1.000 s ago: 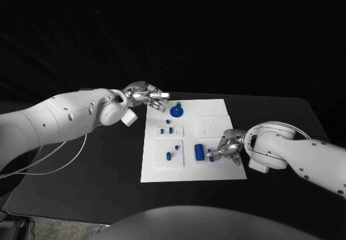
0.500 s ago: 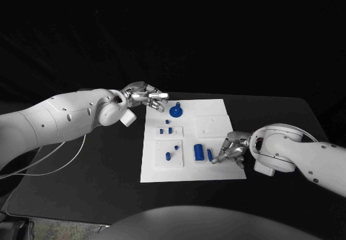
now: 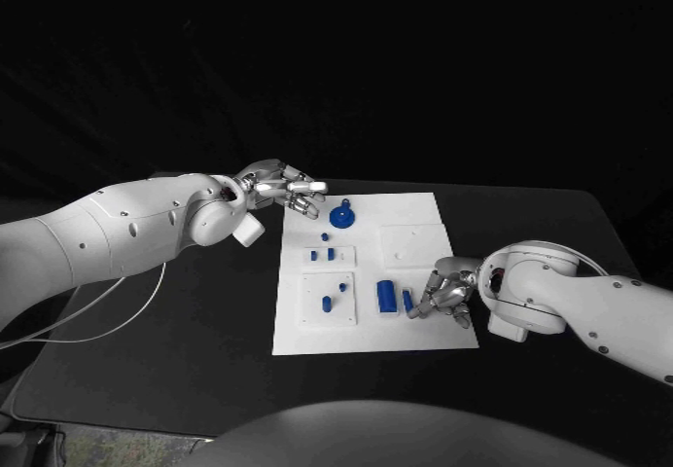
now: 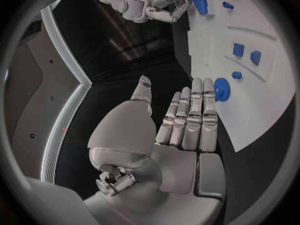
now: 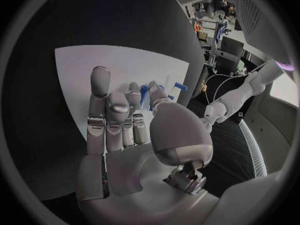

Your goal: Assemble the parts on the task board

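- White task board (image 3: 421, 331) is lying in the middle of the black table (image 3: 168, 370), carrying several small blue parts.
- Compared with a second ago, the right hand (image 3: 443, 292) is sitting slightly farther out on the board's right edge, after dipping outward half a second ago; its arm has shifted with it.
- Beside the fingers of that hand, a slim blue peg (image 3: 408, 302) is now standing just right of the larger blue cylinder (image 3: 387, 296); earlier it was mostly hidden among the fingers.
- The right wrist view shows the fingers curling beside a thin blue part (image 5: 144, 96), with fingertips meeting near it, so the hand appears to be beside the peg, not gripping it.
- This probably means the peg is still waiting to be grasped next to the cylinder, so this step of the assembly is under way, not finished.
- The left hand (image 3: 288, 185) is staying where it was, hovering at the board's far left corner, fingers extended and holding nothing.
- A round blue knob with a stem (image 3: 342, 214) is lying on the board just beside the left fingertips (image 4: 208, 97), near but apart.
- Smaller blue pieces (image 3: 324, 255) are sitting in the raised white plates between the two hands.
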Motion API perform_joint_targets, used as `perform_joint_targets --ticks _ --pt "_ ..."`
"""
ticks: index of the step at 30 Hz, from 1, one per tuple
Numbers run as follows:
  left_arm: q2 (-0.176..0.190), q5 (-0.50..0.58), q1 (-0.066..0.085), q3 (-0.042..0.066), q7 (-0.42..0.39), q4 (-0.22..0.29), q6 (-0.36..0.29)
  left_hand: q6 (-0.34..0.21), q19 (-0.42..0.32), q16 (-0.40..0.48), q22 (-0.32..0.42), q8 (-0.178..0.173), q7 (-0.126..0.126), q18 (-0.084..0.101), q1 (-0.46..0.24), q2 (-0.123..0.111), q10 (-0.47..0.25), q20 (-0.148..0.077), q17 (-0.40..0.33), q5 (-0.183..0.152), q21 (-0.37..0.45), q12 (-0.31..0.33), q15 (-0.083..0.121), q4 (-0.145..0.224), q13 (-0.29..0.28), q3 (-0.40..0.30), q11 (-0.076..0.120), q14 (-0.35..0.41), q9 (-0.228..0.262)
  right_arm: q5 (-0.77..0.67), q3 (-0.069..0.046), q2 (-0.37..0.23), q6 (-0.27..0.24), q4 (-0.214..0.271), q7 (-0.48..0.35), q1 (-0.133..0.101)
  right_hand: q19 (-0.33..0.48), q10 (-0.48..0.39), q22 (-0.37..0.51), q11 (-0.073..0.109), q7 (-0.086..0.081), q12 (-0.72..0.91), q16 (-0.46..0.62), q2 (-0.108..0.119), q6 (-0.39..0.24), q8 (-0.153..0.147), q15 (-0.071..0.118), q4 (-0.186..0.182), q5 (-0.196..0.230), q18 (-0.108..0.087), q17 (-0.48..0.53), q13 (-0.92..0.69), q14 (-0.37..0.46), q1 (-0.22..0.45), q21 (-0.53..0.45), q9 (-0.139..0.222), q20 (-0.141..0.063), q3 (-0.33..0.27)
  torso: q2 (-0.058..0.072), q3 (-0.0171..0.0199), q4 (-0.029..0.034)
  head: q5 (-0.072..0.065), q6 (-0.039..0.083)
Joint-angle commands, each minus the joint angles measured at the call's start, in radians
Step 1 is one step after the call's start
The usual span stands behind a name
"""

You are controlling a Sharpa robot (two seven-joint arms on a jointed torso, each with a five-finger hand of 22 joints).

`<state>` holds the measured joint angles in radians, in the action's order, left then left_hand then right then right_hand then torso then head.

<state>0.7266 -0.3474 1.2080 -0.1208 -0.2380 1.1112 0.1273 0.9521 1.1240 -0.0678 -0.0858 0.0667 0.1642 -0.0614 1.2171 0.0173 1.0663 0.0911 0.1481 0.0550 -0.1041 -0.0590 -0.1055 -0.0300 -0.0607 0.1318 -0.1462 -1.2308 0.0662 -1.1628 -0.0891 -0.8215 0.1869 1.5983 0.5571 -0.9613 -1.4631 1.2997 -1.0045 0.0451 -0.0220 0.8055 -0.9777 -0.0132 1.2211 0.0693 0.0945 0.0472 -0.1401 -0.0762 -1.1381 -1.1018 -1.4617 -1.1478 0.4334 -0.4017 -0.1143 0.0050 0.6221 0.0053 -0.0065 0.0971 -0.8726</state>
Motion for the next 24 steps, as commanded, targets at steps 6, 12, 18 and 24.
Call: perform_joint_targets --ticks 6,12,18,24 --pt "-0.002 0.000 0.000 0.000 -0.005 0.002 0.015 0.001 -0.003 0.004 0.001 -0.001 0.000 -0.009 0.002 0.003 -0.009 0.001 0.000 0.000 -0.001 -0.003 0.000 -0.008 -0.002 0.002 0.000 0.005 0.001 -0.017 0.000 0.015 -0.003 -0.028 0.019 0.001 -0.043 0.008 0.000 0.009 0.004 0.004 -0.007 0.063 0.009 -0.005 0.006 -0.033 0.090 0.020 -0.001 -0.002 -0.002 0.027 0.008 -0.027 -0.010 0.174 0.000 0.0005 -0.0005 0.000 0.000" --pt "-0.002 0.000 0.000 0.000 -0.004 0.002 0.016 0.001 -0.003 0.004 0.001 -0.001 0.000 -0.009 0.002 0.003 -0.009 0.001 0.000 0.000 -0.001 -0.003 0.000 -0.008 -0.002 0.002 0.000 0.005 0.001 -0.005 0.000 0.033 -0.006 -0.052 0.020 0.001 -0.043 0.012 0.001 0.009 0.006 0.000 -0.006 0.109 0.014 -0.004 0.008 -0.062 0.092 0.025 -0.005 -0.004 -0.002 0.036 0.008 -0.026 -0.013 0.275 0.000 0.0012 -0.0009 0.001 0.000" --pt "-0.002 0.000 0.000 0.000 -0.004 0.001 0.016 0.002 -0.003 0.004 0.001 -0.001 0.000 -0.009 0.003 0.005 -0.008 0.001 0.000 0.000 -0.001 -0.003 0.000 -0.009 -0.002 0.001 0.000 0.006 0.001 0.001 0.000 0.048 -0.011 -0.064 0.016 0.003 -0.043 0.013 0.002 0.009 0.006 -0.003 -0.003 0.105 0.014 -0.004 0.009 -0.060 0.092 0.025 -0.006 -0.007 -0.002 0.042 0.007 -0.032 -0.014 0.271 0.001 0.0023 0.0000 0.002 0.000" --pt "-0.003 0.000 0.000 0.000 -0.003 0.000 0.018 0.002 -0.003 0.004 0.001 -0.001 0.000 -0.009 0.003 0.005 -0.008 0.001 0.000 0.000 -0.001 -0.003 0.000 -0.009 -0.002 0.001 0.000 0.006 0.001 0.005 0.001 0.058 -0.011 -0.073 0.018 0.004 -0.044 0.014 0.002 0.009 0.006 -0.002 -0.002 0.103 0.014 -0.004 0.009 -0.066 0.092 0.025 -0.006 -0.009 -0.002 0.050 0.007 -0.035 -0.014 0.266 0.000 0.0005 -0.0009 0.001 0.000"
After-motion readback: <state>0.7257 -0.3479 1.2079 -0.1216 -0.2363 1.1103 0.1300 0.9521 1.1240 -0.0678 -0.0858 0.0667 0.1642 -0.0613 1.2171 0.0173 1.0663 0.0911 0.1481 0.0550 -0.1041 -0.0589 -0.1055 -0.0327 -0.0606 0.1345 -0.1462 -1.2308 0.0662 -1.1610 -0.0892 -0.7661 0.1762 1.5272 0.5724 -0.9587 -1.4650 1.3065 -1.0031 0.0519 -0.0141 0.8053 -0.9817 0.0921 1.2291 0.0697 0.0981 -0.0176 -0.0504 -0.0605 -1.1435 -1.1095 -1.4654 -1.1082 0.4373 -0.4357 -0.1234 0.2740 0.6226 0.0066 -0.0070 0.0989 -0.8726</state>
